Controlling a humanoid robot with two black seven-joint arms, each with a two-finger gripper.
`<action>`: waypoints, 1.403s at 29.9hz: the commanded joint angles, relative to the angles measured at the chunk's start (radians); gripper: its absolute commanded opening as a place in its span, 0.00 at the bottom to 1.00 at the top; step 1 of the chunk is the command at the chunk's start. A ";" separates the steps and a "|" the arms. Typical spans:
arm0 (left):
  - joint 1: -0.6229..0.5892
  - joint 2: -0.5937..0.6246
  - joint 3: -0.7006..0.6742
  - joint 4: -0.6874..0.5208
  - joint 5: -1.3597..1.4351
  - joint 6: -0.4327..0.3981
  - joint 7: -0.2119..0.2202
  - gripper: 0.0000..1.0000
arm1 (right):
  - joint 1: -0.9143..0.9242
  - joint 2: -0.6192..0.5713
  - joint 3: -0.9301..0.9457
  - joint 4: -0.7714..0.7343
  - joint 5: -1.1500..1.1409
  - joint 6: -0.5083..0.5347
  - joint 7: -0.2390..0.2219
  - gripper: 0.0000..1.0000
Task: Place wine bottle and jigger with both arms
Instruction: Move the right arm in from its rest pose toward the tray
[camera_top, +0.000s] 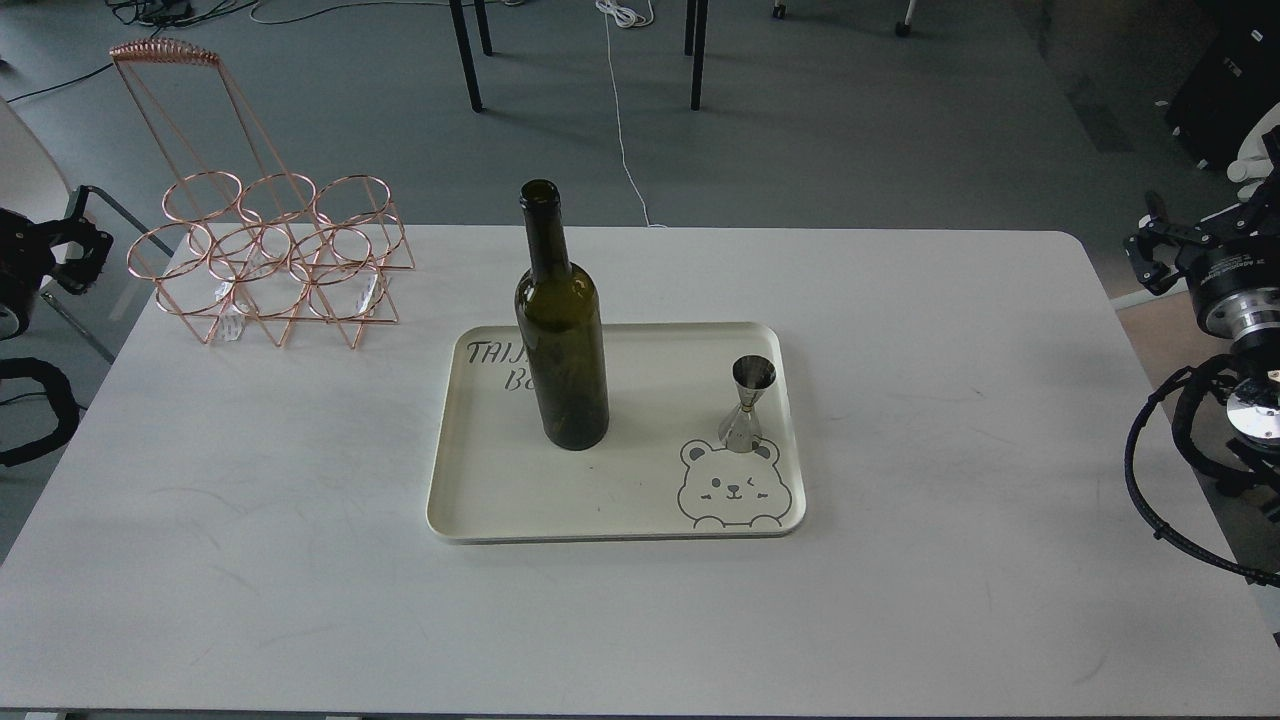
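Note:
The wine bottle (562, 330), dark olive-green and without a label, stands upright on the left half of a cream tray (620, 500). The jigger (748, 404), a small silver double cone, stands upright on the tray's right side, just above a printed bear. My left gripper (80, 258) hangs beyond the table's left edge, far from both things. Beyond the right edge is my right gripper (1145, 262), equally far off. Both look open, with nothing between their fingers.
A copper wire bottle rack (270, 262) with ring holders and a tall handle stands at the table's back left corner. The white table (950, 450) lies bare around the tray. Chair legs and cables are on the floor behind.

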 joint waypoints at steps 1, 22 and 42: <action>-0.003 0.000 -0.001 -0.002 0.000 -0.001 -0.003 0.98 | 0.000 -0.005 -0.002 0.000 0.000 0.003 0.000 0.99; -0.010 -0.005 -0.023 -0.009 -0.006 -0.002 -0.004 0.98 | 0.058 -0.221 -0.012 0.356 -0.377 -0.110 0.000 0.99; -0.010 -0.011 -0.032 -0.014 0.000 -0.002 -0.003 0.98 | 0.107 -0.307 -0.221 0.808 -1.423 -0.407 0.000 0.99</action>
